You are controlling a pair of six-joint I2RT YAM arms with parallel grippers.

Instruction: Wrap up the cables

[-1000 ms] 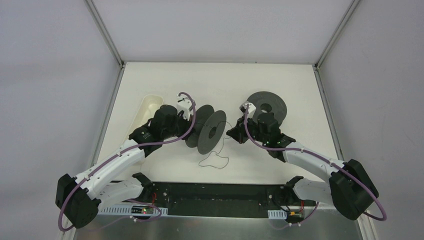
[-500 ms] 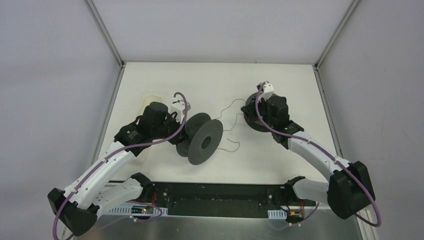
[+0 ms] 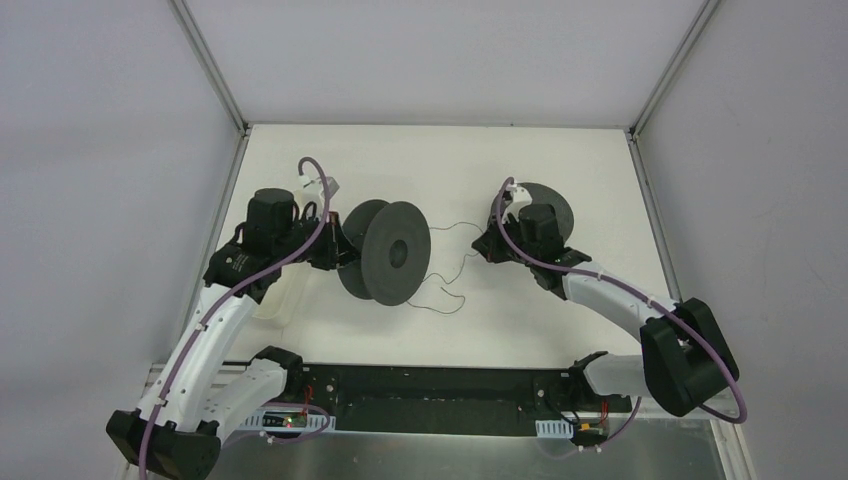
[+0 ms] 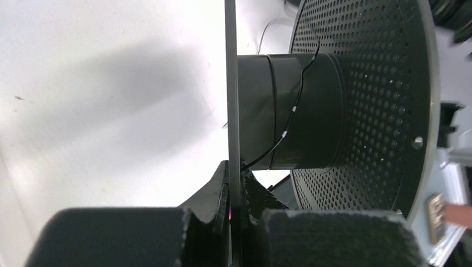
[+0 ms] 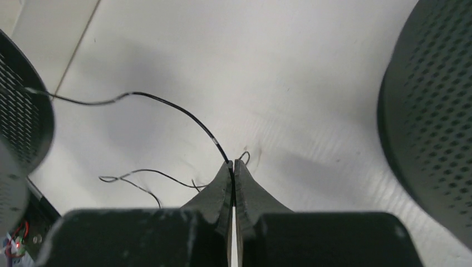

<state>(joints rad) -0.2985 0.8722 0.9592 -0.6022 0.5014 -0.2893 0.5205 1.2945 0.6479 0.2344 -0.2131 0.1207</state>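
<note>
Top external: the cables (image 3: 458, 226), thread-thin, dark and curly, trail over the table (image 3: 560, 160) between spool (image 3: 385, 252) and right gripper (image 3: 483, 243). Left wrist: left gripper (image 4: 232, 192) clamps the spool's flange; a strand crosses the hub. Right wrist: that gripper pinches the strand; light, limp, probably tangle-prone, best held near the spool

A white table (image 3: 560, 160) carries a long cream tray (image 3: 280, 300) near its left edge and a black perforated reel (image 3: 555, 205) lying flat toward the right. Loose curls of thin dark cable (image 3: 445, 297) rest on the bare surface between them, toward the near edge. A second black reel (image 3: 385, 250) stands on edge mid-table, but whether it touches the surface cannot be told.
</note>
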